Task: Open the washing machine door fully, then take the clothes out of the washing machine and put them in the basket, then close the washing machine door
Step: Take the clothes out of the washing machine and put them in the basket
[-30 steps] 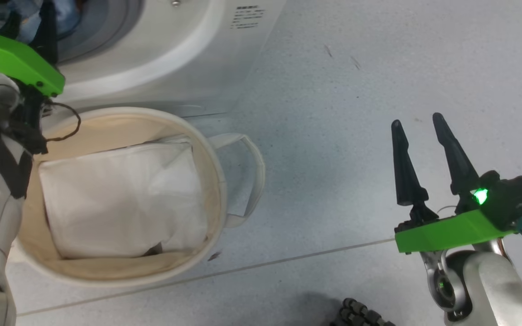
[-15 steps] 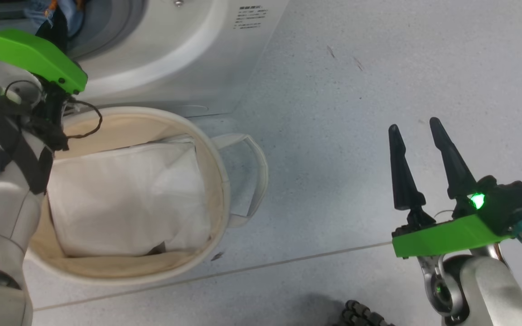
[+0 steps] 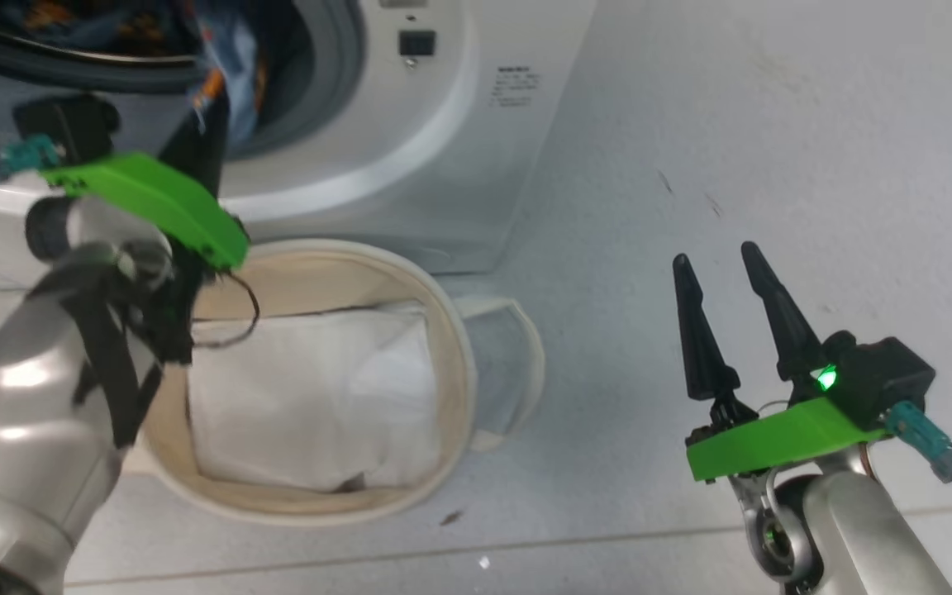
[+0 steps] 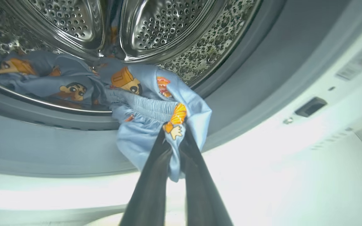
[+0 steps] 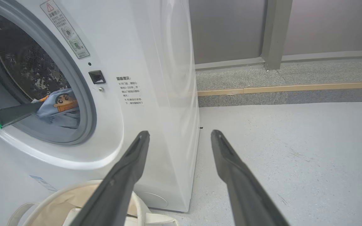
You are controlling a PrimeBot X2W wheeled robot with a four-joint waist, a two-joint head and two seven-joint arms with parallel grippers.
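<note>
While the clothes (image 4: 156, 103) are spilling over the lip of the washing machine (image 3: 443, 124), the left gripper (image 4: 174, 135) is pinching a bunched fold of the light-blue, cartoon-printed fabric. Its two dark fingers are closed almost together, with cloth squeezed between them. Most of the garment is lying behind that fold, trailing back across the grey rubber seal (image 4: 247, 81) into the steel drum (image 4: 156, 25). Below the opening, the basket (image 3: 453, 330) is standing on the floor just in front of the machine, holding a flat white sheet (image 3: 319, 388) and none of the printed clothing. Well off to the side, the right gripper (image 3: 714, 256) is hovering over the pale floor (image 3: 773, 124), fingers spread and carrying nothing. The task appears to be in its unloading stage, with the load yet to reach the basket. The grip is looking narrow: it is taking only a small gather near the garment's edge, so the weight of the trailing cloth could be dragging it free once the arm draws back. The rest of the fabric could also be catching on the seal's lip. A piece released too early risks draping over the basket's soft rim or landing on the floor.
</note>
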